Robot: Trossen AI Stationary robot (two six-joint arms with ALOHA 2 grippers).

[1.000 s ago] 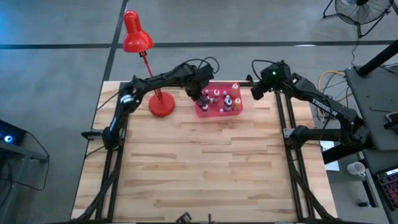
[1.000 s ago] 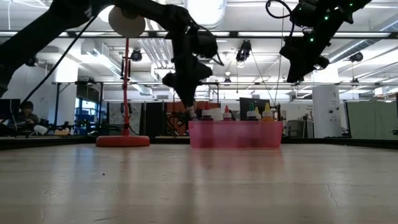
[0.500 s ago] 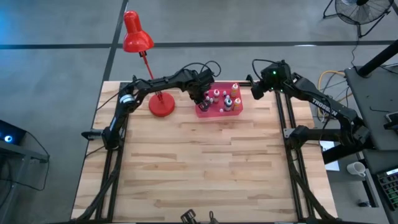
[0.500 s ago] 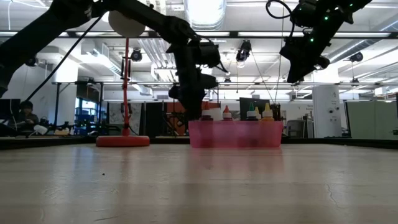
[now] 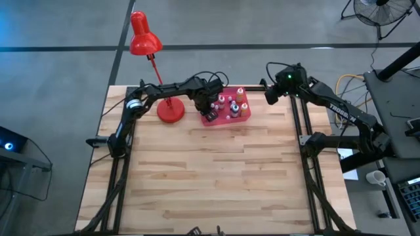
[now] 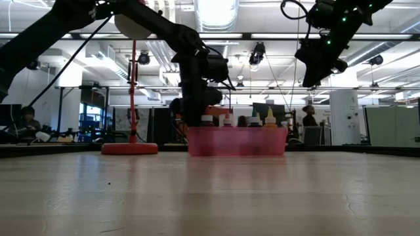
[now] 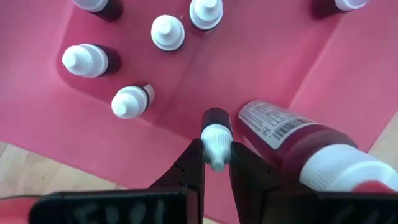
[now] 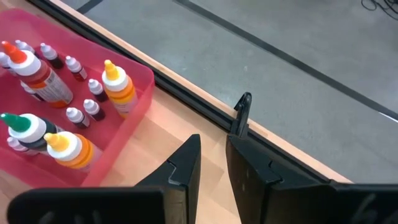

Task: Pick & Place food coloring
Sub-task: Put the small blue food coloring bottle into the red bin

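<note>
A pink tray [image 5: 237, 118] stands at the table's far middle and holds several food coloring bottles: small dark ones with white caps [image 7: 168, 32], and bigger orange [image 8: 118, 87], red [image 7: 292, 140] and green-capped [image 8: 25, 130] ones. My left gripper [image 7: 216, 152] points down into the tray's left near corner [image 5: 209, 111] and is shut on one small bottle [image 7: 216, 118]. My right gripper [image 8: 213, 146] hangs in the air over the table's far right edge [image 5: 270, 97], its fingers a little apart with nothing between them. My left gripper pinches the small bottle's white cap [image 7: 216, 138] between its two fingertips, coming from above and pointing down. The bottle stands upright below the fingers, its dark body toward the tray floor beside the tray's wall. I cannot tell whether its bottom touches the floor.
A red desk lamp stands with its round base [image 5: 170, 110] just left of the tray, and its head [image 5: 143, 36] leans out past the far edge. The wooden tabletop [image 5: 216, 177] lies in front of the tray. A person [image 6: 26, 121] sits in the room behind.
My left gripper has come down into the tray with the small bottle and has stayed shut on it. The tray has slid toward the table's left edge and has turned a little, bottles and all.
</note>
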